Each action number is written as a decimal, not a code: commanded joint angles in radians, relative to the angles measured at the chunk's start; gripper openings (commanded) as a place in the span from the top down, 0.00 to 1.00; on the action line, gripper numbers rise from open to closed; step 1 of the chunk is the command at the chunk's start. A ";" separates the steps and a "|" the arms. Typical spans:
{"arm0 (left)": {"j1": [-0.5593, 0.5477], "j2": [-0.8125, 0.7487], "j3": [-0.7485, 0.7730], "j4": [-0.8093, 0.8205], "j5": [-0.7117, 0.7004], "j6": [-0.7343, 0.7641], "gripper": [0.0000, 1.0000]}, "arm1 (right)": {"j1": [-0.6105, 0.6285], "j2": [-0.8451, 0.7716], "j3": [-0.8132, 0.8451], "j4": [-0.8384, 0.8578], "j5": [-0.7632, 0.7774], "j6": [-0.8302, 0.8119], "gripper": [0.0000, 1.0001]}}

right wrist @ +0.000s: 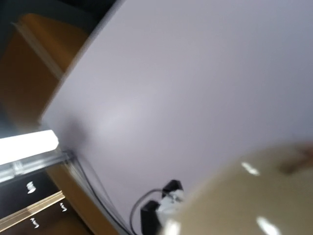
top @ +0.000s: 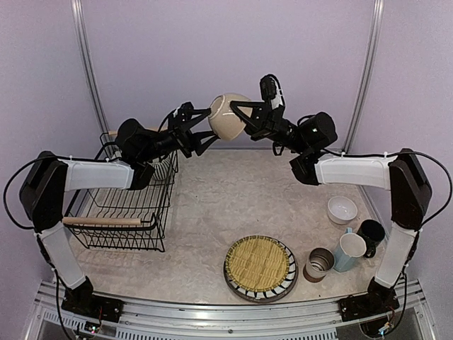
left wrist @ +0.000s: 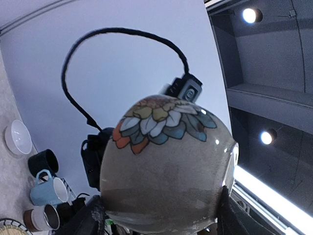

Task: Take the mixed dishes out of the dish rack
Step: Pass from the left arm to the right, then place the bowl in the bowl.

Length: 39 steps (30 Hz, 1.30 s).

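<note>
Above the tabletop (top: 212, 205), toward 12 o'clock, a glossy beige ceramic bowl (top: 226, 117) painted with a flower is held aloft, pinched between the fingers of the left end effector (top: 212, 122). The right end effector (top: 241, 118) is set against the bowl's 3 o'clock side; whether it grips cannot be told. A black wire dish rack (top: 117, 205) is seen at 9 o'clock.

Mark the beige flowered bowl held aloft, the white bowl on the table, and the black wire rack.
The beige flowered ceramic bowl (top: 228, 117): top view, rounded outer side.
The small white round bowl (top: 342, 210): top view, inner hollow.
The black wire dish rack (top: 102, 222): top view, near wooden handle.
</note>
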<state>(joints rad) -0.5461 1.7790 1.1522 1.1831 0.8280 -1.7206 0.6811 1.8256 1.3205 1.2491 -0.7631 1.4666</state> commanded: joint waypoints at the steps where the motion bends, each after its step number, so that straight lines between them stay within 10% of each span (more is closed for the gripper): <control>1: 0.008 0.005 0.030 0.058 -0.001 0.047 0.71 | 0.010 0.001 0.021 0.048 -0.003 0.046 1.00; 12: 0.078 -0.117 -0.113 -0.234 0.005 0.284 0.02 | -0.051 -0.192 -0.108 -0.303 0.005 -0.235 1.00; 19: 0.138 -0.344 -0.116 -0.851 -0.104 0.669 0.01 | -0.114 -0.449 -0.123 -1.347 0.414 -0.876 1.00; 24: 0.131 -0.456 0.003 -1.297 -0.323 0.925 0.01 | -0.124 -0.519 -0.106 -1.784 0.867 -1.079 1.00; 31: 0.156 -0.556 -0.029 -1.364 -0.465 0.970 0.01 | -0.170 -0.463 -0.106 -2.084 1.260 -1.143 1.00; 39: 0.176 -0.579 -0.025 -1.406 -0.441 0.953 0.01 | -0.366 -0.351 -0.132 -2.076 1.037 -1.223 1.00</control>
<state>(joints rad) -0.3786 1.2186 1.1358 -0.1627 0.4011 -0.7925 0.3836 1.4330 1.1889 -0.8185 0.3325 0.3244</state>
